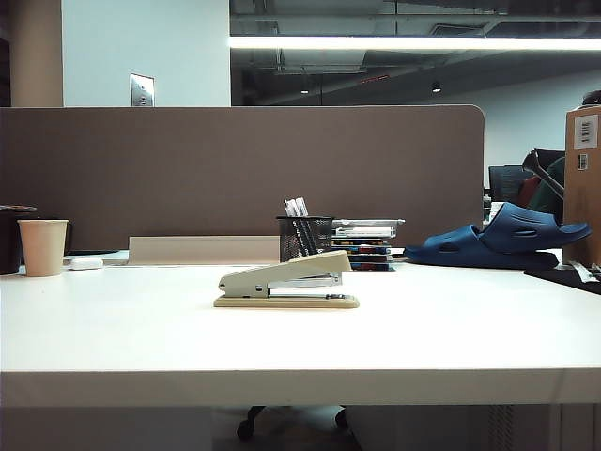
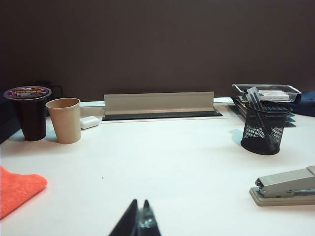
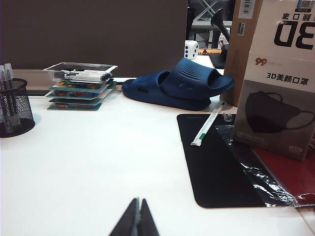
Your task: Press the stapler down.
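The beige stapler (image 1: 286,280) lies in the middle of the white table (image 1: 451,338), its wedge top arm raised at the right end. Its hinge end shows at the edge of the left wrist view as the stapler (image 2: 288,188). My left gripper (image 2: 139,202) is shut with nothing in it, well short of the stapler and off to its left. My right gripper (image 3: 136,201) is shut and empty over bare table; the stapler is out of that view. Neither gripper shows in the exterior view.
A black mesh pen cup (image 1: 304,238) and a stack of trays (image 1: 364,242) stand behind the stapler. A paper cup (image 1: 43,246), a dark cup (image 2: 29,112), a small white oblong (image 2: 89,122) and an orange cloth (image 2: 17,189) sit left. Blue slippers (image 3: 179,89), a black mat (image 3: 216,162) and a mask box (image 3: 280,78) sit right.
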Robot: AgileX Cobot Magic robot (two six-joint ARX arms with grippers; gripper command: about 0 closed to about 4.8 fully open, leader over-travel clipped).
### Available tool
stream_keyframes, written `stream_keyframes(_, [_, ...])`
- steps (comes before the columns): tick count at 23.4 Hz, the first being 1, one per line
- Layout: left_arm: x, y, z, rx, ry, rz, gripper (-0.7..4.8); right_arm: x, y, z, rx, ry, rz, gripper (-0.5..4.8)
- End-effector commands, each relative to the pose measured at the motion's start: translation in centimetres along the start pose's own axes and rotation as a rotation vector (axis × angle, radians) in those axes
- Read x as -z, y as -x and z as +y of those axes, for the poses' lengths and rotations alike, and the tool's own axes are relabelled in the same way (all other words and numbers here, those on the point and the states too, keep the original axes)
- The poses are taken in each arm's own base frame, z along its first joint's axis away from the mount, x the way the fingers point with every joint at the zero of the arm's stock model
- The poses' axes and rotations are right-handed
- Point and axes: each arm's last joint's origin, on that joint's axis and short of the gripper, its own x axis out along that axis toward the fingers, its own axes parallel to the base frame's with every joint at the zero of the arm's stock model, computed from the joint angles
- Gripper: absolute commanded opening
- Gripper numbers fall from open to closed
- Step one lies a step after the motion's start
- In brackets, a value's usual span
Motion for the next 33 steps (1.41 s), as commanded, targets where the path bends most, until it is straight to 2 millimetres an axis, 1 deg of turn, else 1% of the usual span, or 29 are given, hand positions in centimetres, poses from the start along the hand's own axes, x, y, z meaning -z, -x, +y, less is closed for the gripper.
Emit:
stream_keyframes(1, [-0.2,0.0,0.0,0.004,-0.001,-0.015,-0.05,0.0,0.0,0.0,0.001,0.003,-0.019,-0.09])
stream_keyframes(24, [-0.2,0.0,0.0,0.009,-0.001,-0.015,-0.06,-0.1,0.0,0.0,0.001,0.003,-0.021,-0.09])
stream_keyframes(27, [-0.2,0.0,-0.1,0.043,-0.001,-0.015,-0.06,-0.2,0.0,0.0,0.001,0.003,-0.03,-0.09])
stream_keyframes(30, [-0.2,0.0,-0.5,0.158,-0.002,-0.015,-0.06,-0.6,0.1,0.0,0.002,0.004,-0.045,-0.09])
stream_keyframes(33, [0.1,0.1,-0.7,0.231,0.003,0.008,-0.05,-1.3,0.2,0.0,0.001,0.004,-0.054,-0.09])
